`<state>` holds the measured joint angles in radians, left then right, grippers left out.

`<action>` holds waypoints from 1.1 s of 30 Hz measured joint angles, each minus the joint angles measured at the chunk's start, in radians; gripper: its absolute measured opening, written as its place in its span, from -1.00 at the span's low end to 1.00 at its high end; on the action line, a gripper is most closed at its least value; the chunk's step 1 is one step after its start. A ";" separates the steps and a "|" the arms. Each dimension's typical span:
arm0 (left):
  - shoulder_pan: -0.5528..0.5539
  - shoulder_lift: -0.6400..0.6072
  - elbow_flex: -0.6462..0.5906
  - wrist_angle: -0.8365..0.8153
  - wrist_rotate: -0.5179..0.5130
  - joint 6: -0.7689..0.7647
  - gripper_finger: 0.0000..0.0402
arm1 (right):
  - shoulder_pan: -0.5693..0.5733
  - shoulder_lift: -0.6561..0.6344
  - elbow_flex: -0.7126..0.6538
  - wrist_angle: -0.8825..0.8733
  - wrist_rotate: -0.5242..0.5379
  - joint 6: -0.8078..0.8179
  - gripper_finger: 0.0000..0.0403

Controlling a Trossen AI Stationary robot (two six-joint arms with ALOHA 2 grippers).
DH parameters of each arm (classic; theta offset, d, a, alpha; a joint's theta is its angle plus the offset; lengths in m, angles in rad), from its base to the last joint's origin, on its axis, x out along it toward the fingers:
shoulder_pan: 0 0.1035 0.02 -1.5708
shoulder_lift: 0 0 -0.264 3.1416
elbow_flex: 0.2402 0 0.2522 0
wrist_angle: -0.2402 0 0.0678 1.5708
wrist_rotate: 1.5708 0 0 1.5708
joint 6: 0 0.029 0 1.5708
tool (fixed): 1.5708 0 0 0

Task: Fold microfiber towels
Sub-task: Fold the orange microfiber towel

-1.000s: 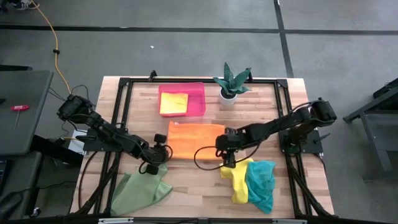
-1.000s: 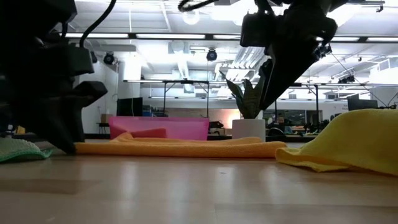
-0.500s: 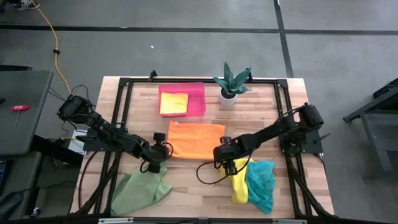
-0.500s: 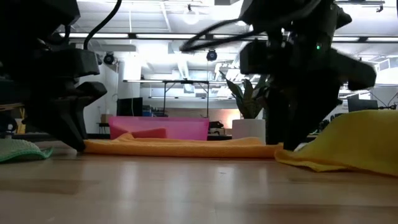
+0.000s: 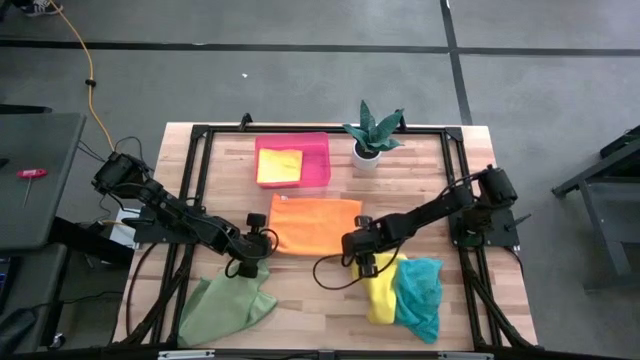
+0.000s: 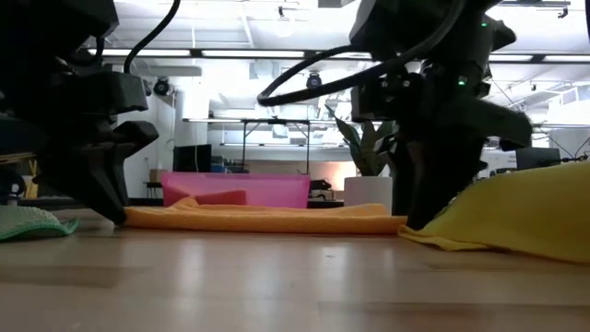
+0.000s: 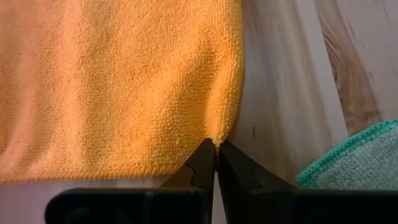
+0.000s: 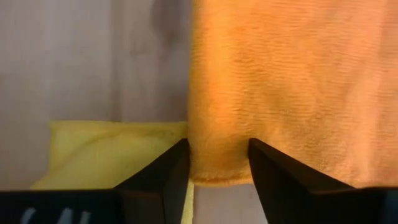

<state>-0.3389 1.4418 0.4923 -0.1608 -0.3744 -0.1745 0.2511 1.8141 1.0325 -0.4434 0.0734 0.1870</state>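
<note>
Your left pincer point(image 7: 216, 163) has just pinched the orange towel's point(image 5: 315, 224) near corner on the desk point(image 5: 300, 295), while the right pincer point(image 8: 217, 163), half-narrowed, now straddles the other, so lifting comes next.

High cam top-down, low cam table-level; wrist cams close on orange towel point(image 7: 118, 87)

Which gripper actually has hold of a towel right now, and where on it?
The left gripper is shut on a near corner of the flat orange microfiber towel. The right gripper straddles the other near corner, not yet clamped.
</note>
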 joint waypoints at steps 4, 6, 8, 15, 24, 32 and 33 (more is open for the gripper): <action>0.000 0.000 0.000 0.000 -0.001 -0.033 -0.98 | -0.029 -0.010 0.007 -0.012 -0.048 0.015 -0.30; 0.000 0.000 0.000 0.000 -0.002 -0.048 -0.98 | -0.039 -0.010 0.021 -0.010 -0.065 0.004 -0.31; 0.000 0.000 0.000 0.000 -0.003 -0.054 -0.98 | -0.042 -0.011 0.028 -0.017 -0.066 -0.012 -0.31; 0.000 -0.001 0.000 0.000 -0.003 -0.058 -0.98 | -0.024 -0.011 0.023 -0.024 -0.063 -0.007 -0.30; 0.000 -0.001 0.000 0.000 -0.003 -0.058 -0.98 | 0.026 -0.011 -0.002 -0.032 0.019 0.080 -0.30; 0.000 -0.001 0.000 0.000 -0.003 -0.058 -0.98 | 0.050 -0.011 -0.002 -0.020 -0.025 0.128 -0.30; 0.000 -0.001 0.000 0.000 -0.003 -0.058 -0.98 | 0.054 -0.011 -0.001 -0.019 -0.027 0.127 -0.30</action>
<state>-0.3389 1.4406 0.4927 -0.1608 -0.3778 -0.2329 0.3047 1.8030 1.0311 -0.4621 0.0468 0.3139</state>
